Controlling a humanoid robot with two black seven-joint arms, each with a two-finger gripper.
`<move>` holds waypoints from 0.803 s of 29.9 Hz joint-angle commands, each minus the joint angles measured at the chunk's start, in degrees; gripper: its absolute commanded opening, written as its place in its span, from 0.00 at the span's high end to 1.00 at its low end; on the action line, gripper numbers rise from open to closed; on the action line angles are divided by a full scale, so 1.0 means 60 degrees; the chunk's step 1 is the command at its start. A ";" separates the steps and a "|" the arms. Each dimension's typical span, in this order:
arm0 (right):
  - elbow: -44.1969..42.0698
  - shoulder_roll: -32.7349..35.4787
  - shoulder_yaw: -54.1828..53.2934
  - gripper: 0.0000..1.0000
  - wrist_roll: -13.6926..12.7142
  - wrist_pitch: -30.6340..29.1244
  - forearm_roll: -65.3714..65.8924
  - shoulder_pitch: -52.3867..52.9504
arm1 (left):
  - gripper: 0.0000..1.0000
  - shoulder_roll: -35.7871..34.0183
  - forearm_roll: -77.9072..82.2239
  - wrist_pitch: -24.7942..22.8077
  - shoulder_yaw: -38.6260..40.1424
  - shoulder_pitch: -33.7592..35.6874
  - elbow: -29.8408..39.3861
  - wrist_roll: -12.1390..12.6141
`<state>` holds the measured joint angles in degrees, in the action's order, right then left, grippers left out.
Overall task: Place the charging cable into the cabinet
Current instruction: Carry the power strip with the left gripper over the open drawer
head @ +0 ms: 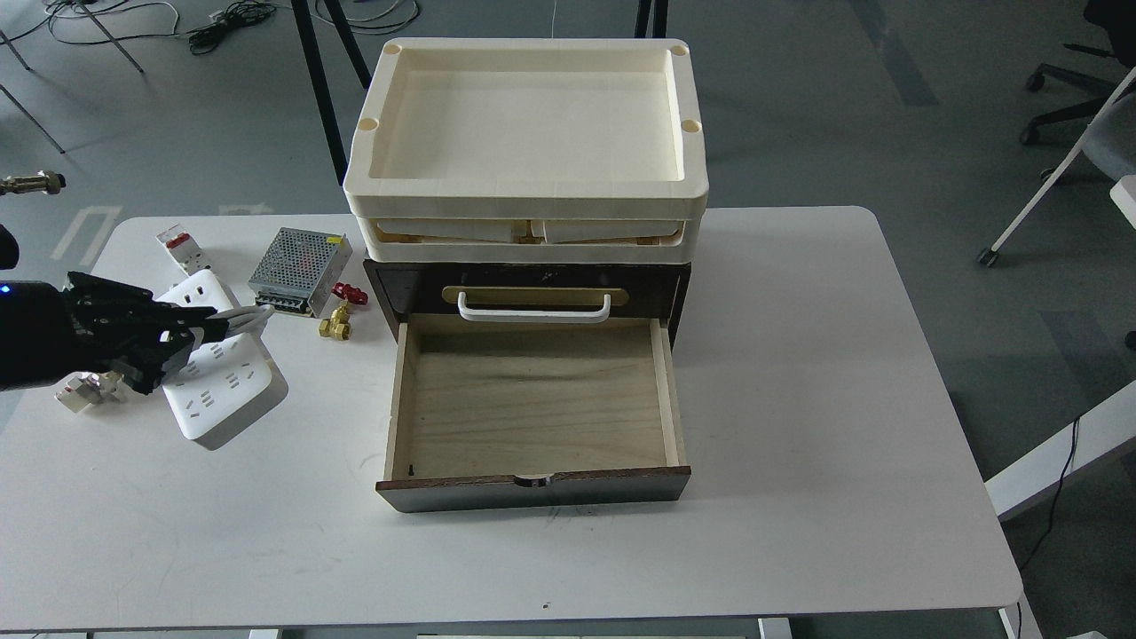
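The charging cable [224,380], a flat white power strip with its cord wound round the middle, is held well above the table's left, with a shadow under its right edge. My left gripper [173,342] comes in from the left and is closed round the strip's middle at the cord. The dark brown cabinet [383,284] stands at the table's centre. Its lower plywood drawer [532,404] is pulled out and empty. The upper drawer is shut, with a white bar handle [533,310]. My right gripper is out of view.
Stacked cream trays [528,191] sit on the cabinet. A silver perforated power-supply box [297,257], a white breaker with a red tab [184,248] and a brass valve [337,324] lie behind the strip. A small metal part [84,390] lies under my left arm.
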<state>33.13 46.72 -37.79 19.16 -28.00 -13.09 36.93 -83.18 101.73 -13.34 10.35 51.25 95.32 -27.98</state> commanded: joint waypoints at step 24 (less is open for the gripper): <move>-0.0615 -0.0258 -0.0001 0.00 0.0000 0.0000 -0.0001 -0.0208 | 1.00 0.4544 -0.5910 -0.0824 0.0004 -0.0134 -0.0254 -0.0003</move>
<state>29.47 45.22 -37.87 19.16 -28.00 -13.10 35.80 -59.92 67.12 -18.35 10.42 50.67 97.06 -28.00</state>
